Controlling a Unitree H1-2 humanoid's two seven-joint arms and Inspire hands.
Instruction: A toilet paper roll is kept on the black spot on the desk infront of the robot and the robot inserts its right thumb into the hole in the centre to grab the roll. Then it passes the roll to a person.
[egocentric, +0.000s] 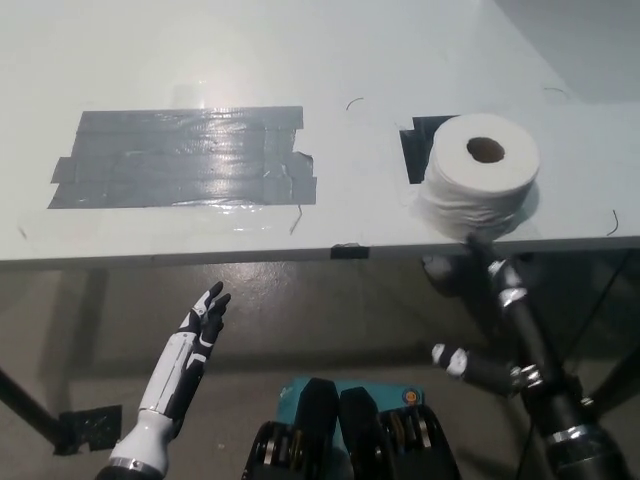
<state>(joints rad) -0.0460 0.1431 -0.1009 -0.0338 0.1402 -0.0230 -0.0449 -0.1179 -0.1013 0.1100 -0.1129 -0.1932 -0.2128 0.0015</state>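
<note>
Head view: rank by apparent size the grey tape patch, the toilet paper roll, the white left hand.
1. Grey tape patch, clearly the largest.
2. Toilet paper roll.
3. White left hand, looks smaller than the roll, but it hangs below the desk edge at a different depth from the camera, so 2 versus 3 is unsure.

bright, even overhead light | glare on grey tape patch (185, 158) far left | soft shadows under desk (300, 60) | slight blur overall
</note>
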